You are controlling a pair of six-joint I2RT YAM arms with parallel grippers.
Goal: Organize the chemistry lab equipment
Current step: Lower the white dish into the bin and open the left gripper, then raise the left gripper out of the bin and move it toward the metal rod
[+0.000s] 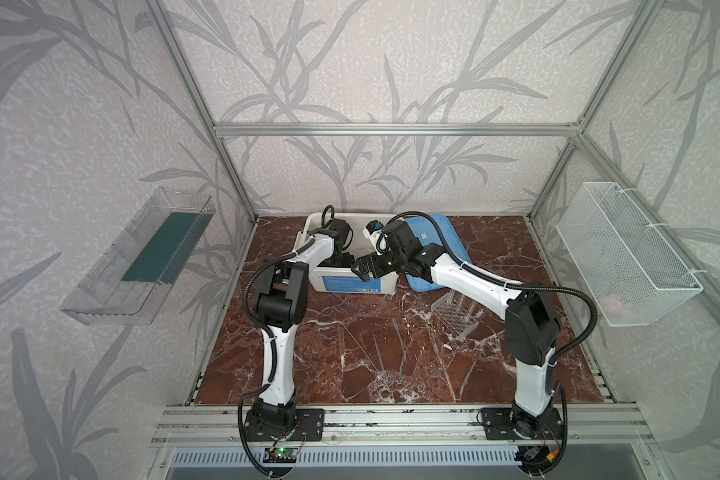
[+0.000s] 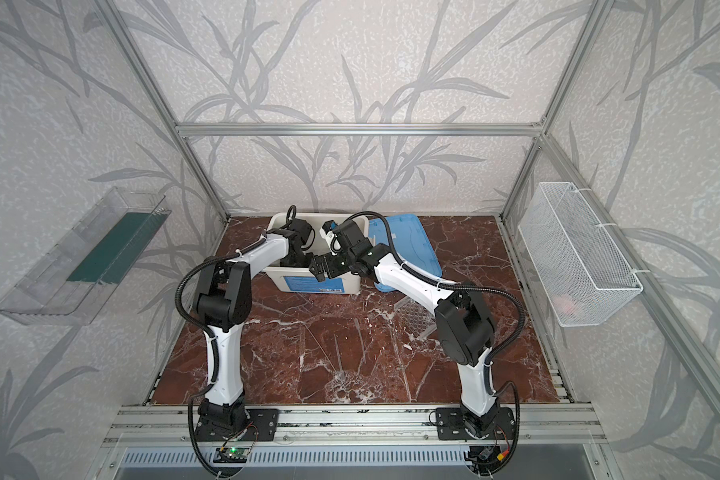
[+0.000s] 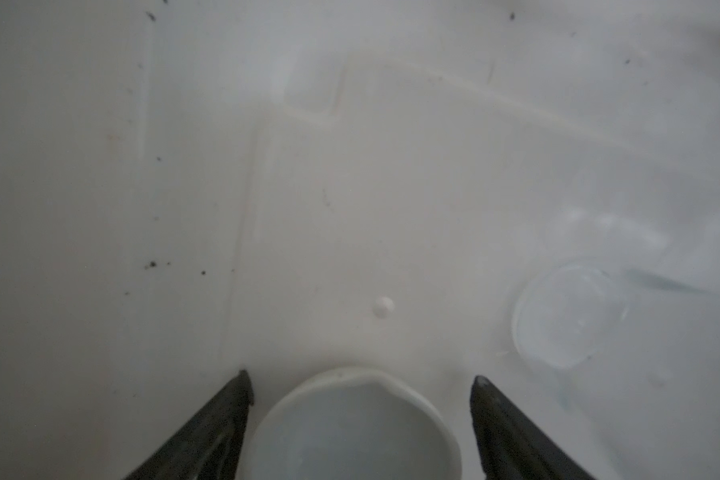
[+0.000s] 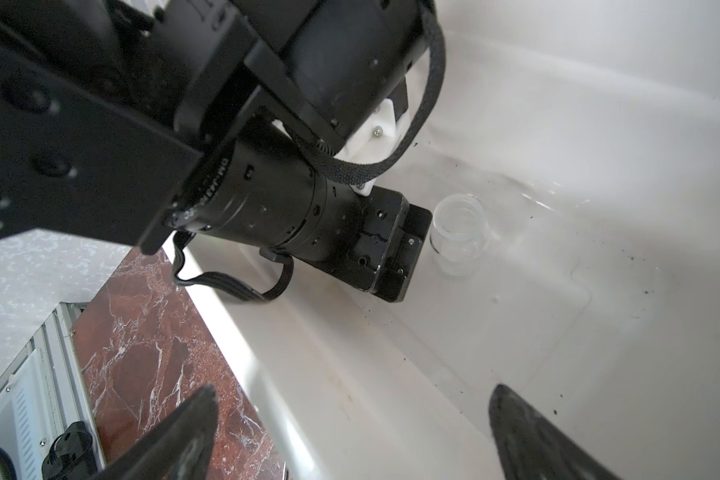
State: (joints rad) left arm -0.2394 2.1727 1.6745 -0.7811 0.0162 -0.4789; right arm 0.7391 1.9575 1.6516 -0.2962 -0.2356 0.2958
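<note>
Left gripper (image 3: 361, 377): down inside the white tub (image 1: 321, 280), fingers spread, one on each side of the dish. No pinch shows.
Small white round dish (image 3: 352, 432): sits on the tub floor between those fingers, open side up. It looks light, rigid and smooth-glazed, so probably slippery and liable to chip. The best hold is likely across the rim at its widest, squeezed gently and kept level.
Small clear jar (image 3: 566, 316): upright on the tub floor, just beside the dish and apart from it. It looks thin-walled, light and easy to tip. Take it around the body below the mouth, not by the lip.
Tub walls: close around the left gripper, so there is little room for sideways moves and straight up is the clean way out.
Right gripper (image 4: 355, 390): spread wide and empty, hovering over the tub's near rim. It crowds the left wrist and is the main thing in the way.
Blue lid (image 1: 437, 237): lies flat behind the tub and out of the path.
Clear perforated rack (image 1: 454, 318): on the marble table (image 1: 537, 249), partly under the right arm and well apart from the tub.
Thin clear rods (image 1: 378, 355): faint against the marble and hard to tell from its veins. They are probably brittle and prone to rolling.
</note>
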